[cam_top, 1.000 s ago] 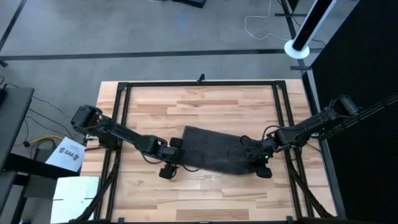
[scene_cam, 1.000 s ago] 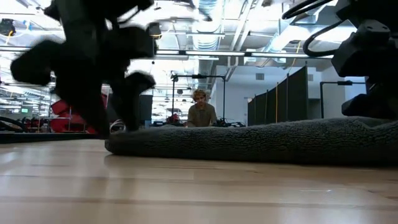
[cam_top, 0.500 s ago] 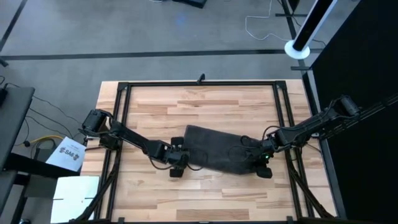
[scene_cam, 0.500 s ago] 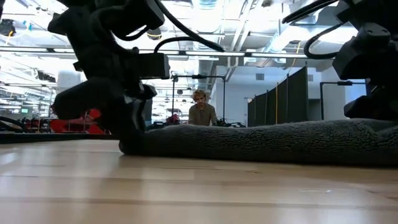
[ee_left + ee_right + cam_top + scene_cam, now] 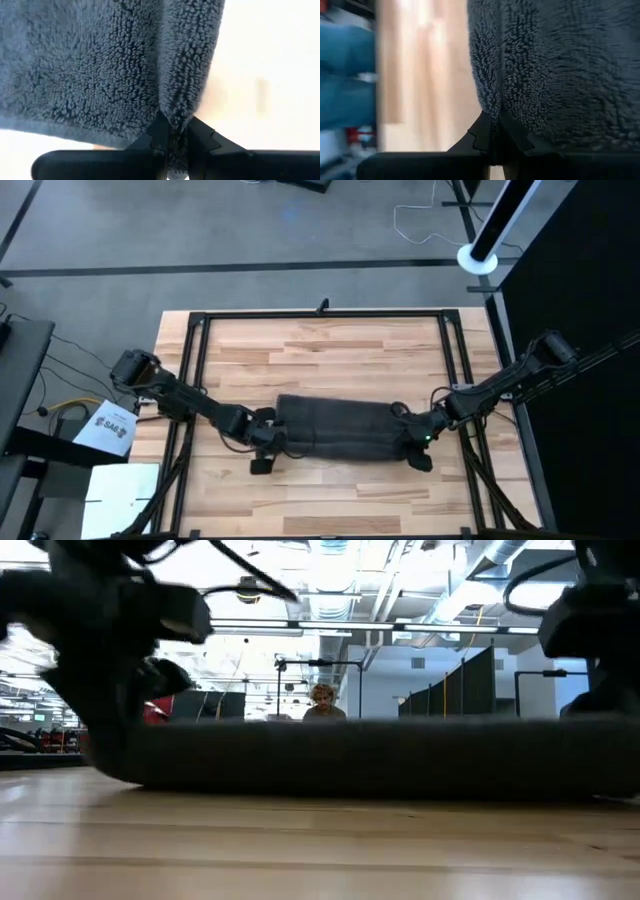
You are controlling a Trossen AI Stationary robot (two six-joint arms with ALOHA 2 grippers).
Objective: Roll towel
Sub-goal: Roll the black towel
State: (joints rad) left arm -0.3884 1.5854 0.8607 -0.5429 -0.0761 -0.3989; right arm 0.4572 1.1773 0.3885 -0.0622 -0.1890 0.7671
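A dark charcoal towel (image 5: 340, 430) is being held at both ends above the middle of the wooden desk (image 5: 330, 350), stretched into a long band running across it between the two arms. The left end effector (image 5: 175, 142) is being kept clenched on the towel's left end, with a fold of the looped pile pinched between its dark fingers (image 5: 160, 135). The right end effector (image 5: 495, 132) is likewise being kept clenched on the towel's right end, the cloth's edge being gripped between its two fingers (image 5: 482, 130). At desk height, the towel (image 5: 360, 755) is being seen as a dark horizontal strip spanning nearly the full width of the view, just above the boards. A person (image 5: 322, 705) is being partly hidden behind it, far back in the room.
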